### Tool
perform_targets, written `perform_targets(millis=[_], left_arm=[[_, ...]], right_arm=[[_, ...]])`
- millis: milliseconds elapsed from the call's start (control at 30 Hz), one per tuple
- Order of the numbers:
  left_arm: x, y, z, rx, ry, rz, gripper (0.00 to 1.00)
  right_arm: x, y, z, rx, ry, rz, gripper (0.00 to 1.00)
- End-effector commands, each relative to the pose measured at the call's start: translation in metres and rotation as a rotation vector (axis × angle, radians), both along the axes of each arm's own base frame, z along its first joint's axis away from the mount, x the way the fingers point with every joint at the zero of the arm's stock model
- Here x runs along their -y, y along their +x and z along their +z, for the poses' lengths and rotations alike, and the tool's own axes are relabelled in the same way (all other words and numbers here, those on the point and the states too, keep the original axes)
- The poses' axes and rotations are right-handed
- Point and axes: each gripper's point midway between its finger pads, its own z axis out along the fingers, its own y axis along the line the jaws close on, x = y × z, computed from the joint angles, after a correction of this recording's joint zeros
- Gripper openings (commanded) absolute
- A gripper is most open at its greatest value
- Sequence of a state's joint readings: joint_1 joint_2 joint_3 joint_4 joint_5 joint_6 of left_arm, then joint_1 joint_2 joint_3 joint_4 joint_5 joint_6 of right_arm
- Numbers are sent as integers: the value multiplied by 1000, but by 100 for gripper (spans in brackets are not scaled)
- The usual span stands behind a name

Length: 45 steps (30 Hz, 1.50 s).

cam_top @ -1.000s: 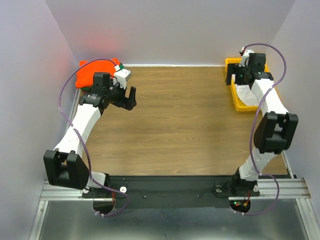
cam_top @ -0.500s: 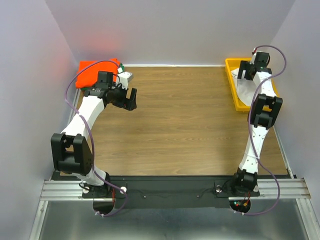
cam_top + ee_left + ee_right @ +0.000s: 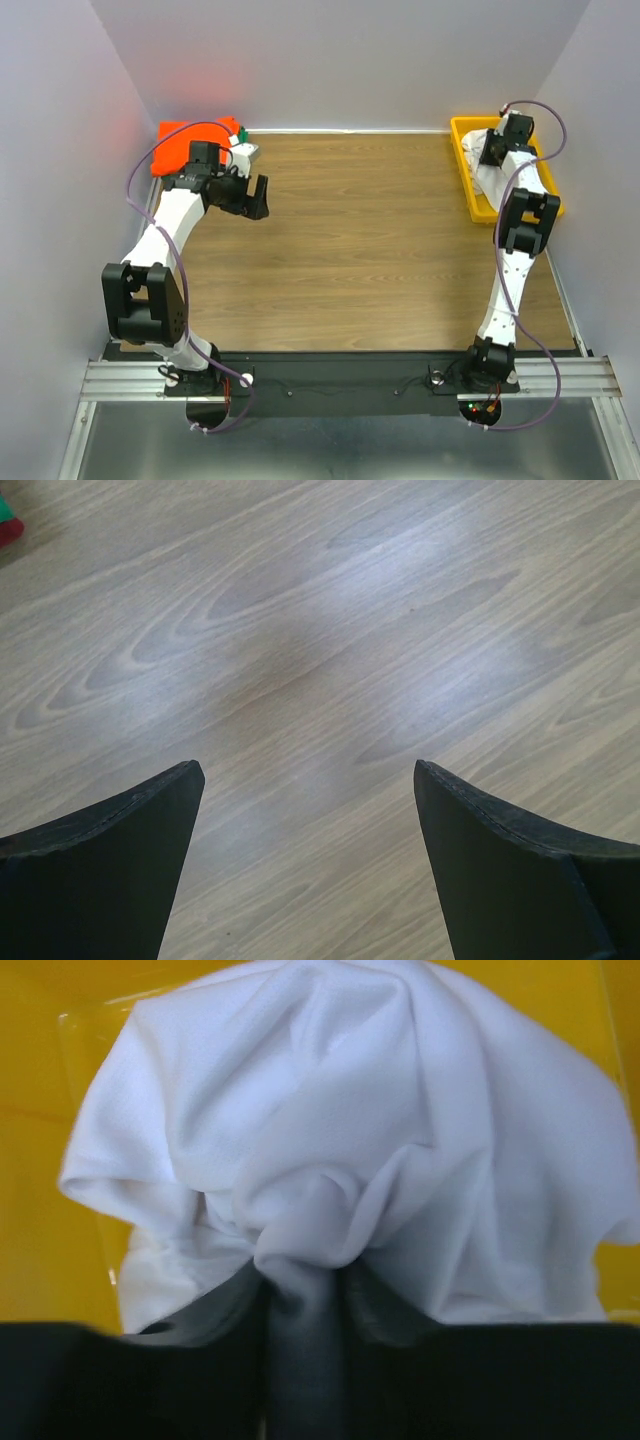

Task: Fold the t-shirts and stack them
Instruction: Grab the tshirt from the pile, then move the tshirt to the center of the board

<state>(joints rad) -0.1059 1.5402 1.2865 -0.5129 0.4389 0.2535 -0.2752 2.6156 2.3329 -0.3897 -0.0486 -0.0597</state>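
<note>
The white t-shirt [image 3: 487, 182] lies crumpled in the yellow tray [image 3: 461, 132] at the far right corner of the table [image 3: 360, 240]. The heap follows the tray, so its long axis runs near to far with a slight slant. It is too bunched to tell which end is the neck or the hem. In the right wrist view the white t-shirt [image 3: 340, 1130] bulges upward as a rounded mound, and one fold is drawn down into the gap of the right gripper [image 3: 303, 1380], whose claw is clenched on that fold. From above, the right gripper [image 3: 492, 150] sits over the far part of the tray.

The orange t-shirt [image 3: 176, 142] rests folded in the far left corner, its long axis running roughly left to right. The left gripper [image 3: 257, 195] hangs just to the near right of it. Its claw is released, with its fingers [image 3: 110, 860] spread wide over bare wood.

Compared with a second ago, the right claw has gone from spread wide to pinching cloth. The right arm's elbow has also swung from the near side up toward the tray. The left arm's elbow has moved in as well, while its claw has barely shifted. The orange t-shirt has not moved.
</note>
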Motion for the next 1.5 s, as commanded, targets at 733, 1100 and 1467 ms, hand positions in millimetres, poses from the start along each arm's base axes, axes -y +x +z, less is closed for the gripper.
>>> perform_targets(millis=[733, 1100, 1467], left_arm=[[-6, -4, 127, 342, -249, -95, 93], [-4, -40, 135, 414, -198, -169, 98], [49, -87, 24, 272, 44, -488, 66]], right_arm=[[-211, -199, 392, 501, 292, 786, 1], [-349, -285, 231, 86, 402, 1011, 100], [-266, -369, 92, -333, 1, 985, 89]])
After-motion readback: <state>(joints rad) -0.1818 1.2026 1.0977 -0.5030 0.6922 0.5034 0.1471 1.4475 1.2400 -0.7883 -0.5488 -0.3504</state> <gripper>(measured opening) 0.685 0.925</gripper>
